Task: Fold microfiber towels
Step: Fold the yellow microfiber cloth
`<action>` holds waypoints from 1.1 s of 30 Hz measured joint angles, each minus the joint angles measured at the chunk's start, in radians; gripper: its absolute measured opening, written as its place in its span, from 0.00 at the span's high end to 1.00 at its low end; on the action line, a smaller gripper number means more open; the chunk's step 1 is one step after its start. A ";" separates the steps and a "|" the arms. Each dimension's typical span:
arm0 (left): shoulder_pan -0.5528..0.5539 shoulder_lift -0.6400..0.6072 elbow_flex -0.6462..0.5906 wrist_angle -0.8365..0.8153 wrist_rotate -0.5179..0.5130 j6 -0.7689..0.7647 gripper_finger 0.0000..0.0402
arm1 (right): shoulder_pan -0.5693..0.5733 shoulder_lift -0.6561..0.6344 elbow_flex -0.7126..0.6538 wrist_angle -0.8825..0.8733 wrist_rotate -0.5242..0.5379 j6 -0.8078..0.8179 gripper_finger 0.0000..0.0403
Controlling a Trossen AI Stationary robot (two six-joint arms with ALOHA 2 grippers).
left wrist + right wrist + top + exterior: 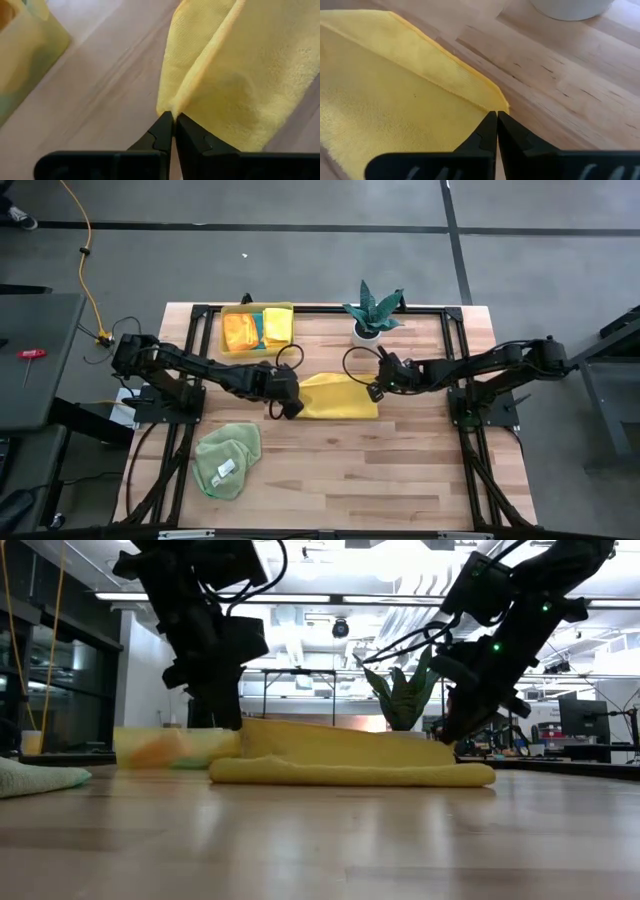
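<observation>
From above we count one yellow towel [338, 397] mid-frame, folded, one light green towel [227, 459] at lower left, and a yellow bin [257, 329] holding more cloths beside one potted plant [373, 311]. The left gripper [288, 400] and right gripper [376, 387] meet the yellow towel's opposite edges. The low view adds its stacked layers. Each wrist view shows fingers closed, pinching a towel corner.
</observation>
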 joint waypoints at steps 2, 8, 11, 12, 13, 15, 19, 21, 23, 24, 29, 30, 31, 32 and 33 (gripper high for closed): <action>0.009 0.000 0.000 0.002 -0.003 0.019 0.96 | 0.000 0.000 0.000 -0.005 0.004 0.006 1.00; 0.046 0.000 0.000 0.007 -0.004 0.052 0.90 | -0.001 0.000 0.000 -0.002 0.015 0.022 1.00; 0.064 0.000 0.000 0.007 -0.009 0.099 0.86 | -0.001 -0.001 0.000 -0.001 0.021 0.020 0.96; 0.072 0.000 0.000 0.007 -0.016 0.117 0.84 | -0.001 -0.002 0.000 -0.001 0.028 0.020 0.94; 0.081 0.000 0.000 0.007 -0.022 0.133 0.83 | -0.001 -0.003 0.000 0.000 0.035 0.020 0.91; 0.107 0.000 0.000 0.003 -0.027 0.167 0.79 | -0.007 -0.003 0.008 -0.004 0.041 0.019 0.84; 0.165 -0.026 0.000 -0.039 -0.010 0.243 0.71 | -0.034 -0.004 0.051 -0.064 0.035 0.019 0.70; 0.194 -0.050 0.000 -0.080 0.030 0.251 0.67 | -0.045 -0.012 0.084 -0.137 0.022 0.017 0.63; 0.213 -0.086 0.000 -0.110 0.062 0.255 0.63 | -0.053 -0.023 0.110 -0.202 -0.025 0.019 0.56; 0.220 -0.105 0.000 -0.123 0.086 0.263 0.61 | -0.057 -0.032 0.114 -0.239 -0.056 0.023 0.53; 0.228 -0.197 -0.048 -0.023 0.214 0.284 0.54 | -0.056 -0.065 0.047 -0.266 -0.277 0.110 0.43; 0.225 -0.217 -0.077 0.026 0.247 0.284 0.53 | -0.052 -0.065 0.022 -0.256 -0.305 0.141 0.43; 0.218 -0.232 -0.107 0.091 0.281 0.279 0.52 | -0.047 -0.069 -0.003 -0.242 -0.324 0.179 0.42; 0.210 -0.243 -0.138 0.187 0.316 0.267 0.51 | -0.043 -0.071 -0.024 -0.209 -0.334 0.220 0.42; 0.204 -0.257 -0.171 0.267 0.355 0.255 0.51 | -0.037 -0.071 -0.042 -0.161 -0.343 0.262 0.42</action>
